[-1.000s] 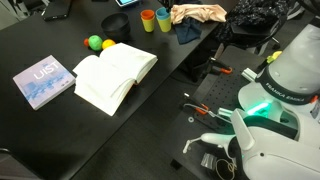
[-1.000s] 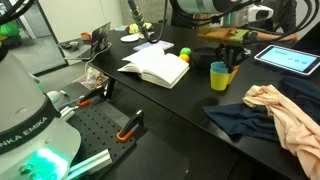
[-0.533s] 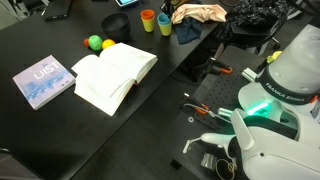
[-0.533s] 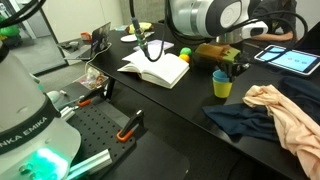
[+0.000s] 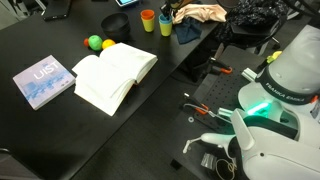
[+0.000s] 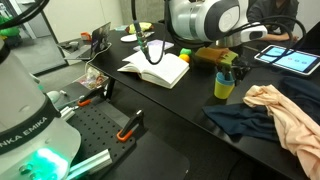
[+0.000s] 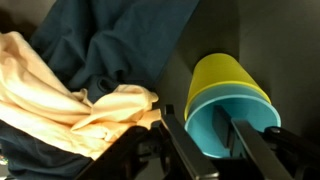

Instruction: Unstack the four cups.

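Observation:
A stack of cups stands on the black table, a teal cup (image 7: 232,128) nested in a yellow cup (image 7: 222,75). It shows in both exterior views (image 5: 164,23) (image 6: 224,88). An orange cup (image 5: 147,20) stands beside the stack, nested in another yellow cup. I cannot make out a green cup. My gripper (image 7: 205,142) (image 6: 225,74) is open right on top of the stack. One finger is inside the teal cup and the other is outside its rim.
A peach cloth (image 7: 60,95) (image 6: 287,115) on a dark blue cloth (image 7: 120,45) (image 6: 235,122) lies close beside the stack. An open book (image 5: 115,75) (image 6: 156,68), green and yellow balls (image 5: 99,43), a blue book (image 5: 44,80) and a tablet (image 6: 290,58) are also on the table.
My arm has stayed over the cup stack and the gripper has come down onto its rim. The cup stack has moved a little closer to the cloths, which have stayed where they were.

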Robot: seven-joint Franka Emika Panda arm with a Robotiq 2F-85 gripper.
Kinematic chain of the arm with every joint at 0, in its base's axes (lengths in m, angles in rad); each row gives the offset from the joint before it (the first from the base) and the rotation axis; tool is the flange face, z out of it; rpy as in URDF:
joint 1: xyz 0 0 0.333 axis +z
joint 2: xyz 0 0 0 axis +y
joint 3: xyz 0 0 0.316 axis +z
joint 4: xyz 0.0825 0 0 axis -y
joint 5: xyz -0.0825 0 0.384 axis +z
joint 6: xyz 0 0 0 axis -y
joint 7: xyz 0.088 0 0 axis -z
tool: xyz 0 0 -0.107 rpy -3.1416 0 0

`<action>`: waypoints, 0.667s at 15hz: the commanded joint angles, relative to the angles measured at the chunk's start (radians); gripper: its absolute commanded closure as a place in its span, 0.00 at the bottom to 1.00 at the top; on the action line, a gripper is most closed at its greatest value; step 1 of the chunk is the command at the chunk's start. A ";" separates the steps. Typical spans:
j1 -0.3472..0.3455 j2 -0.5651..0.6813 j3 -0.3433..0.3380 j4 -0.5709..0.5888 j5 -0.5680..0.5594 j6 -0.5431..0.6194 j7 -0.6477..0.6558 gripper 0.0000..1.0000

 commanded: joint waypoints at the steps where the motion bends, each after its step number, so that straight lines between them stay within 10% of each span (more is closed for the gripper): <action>1: 0.072 -0.020 -0.064 0.002 0.005 -0.043 0.031 0.25; 6: 0.119 -0.011 -0.104 0.013 -0.011 -0.088 0.050 0.00; 10: 0.123 -0.014 -0.095 0.018 -0.015 -0.114 0.052 0.33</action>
